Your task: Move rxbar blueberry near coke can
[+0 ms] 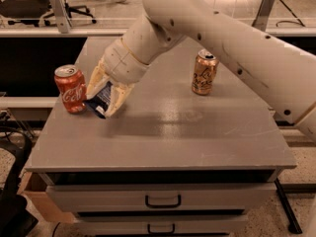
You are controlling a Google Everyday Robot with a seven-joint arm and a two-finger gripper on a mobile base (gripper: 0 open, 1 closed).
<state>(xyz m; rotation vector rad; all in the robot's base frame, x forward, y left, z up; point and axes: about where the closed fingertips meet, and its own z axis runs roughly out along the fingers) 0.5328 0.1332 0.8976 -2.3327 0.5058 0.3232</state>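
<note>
We see the rxbar blueberry point(100, 98) at left centre of the frame, pinched between the fingers of the gripper point(104, 103), just right of the coke can point(70, 89). A gold can point(204, 73) stands well apart, right of centre, on the grey table point(197, 137).

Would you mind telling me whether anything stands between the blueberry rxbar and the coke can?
Nothing visible does. The hand holds the rxbar blueberry right beside the coke can, with only bare table between them.
</note>
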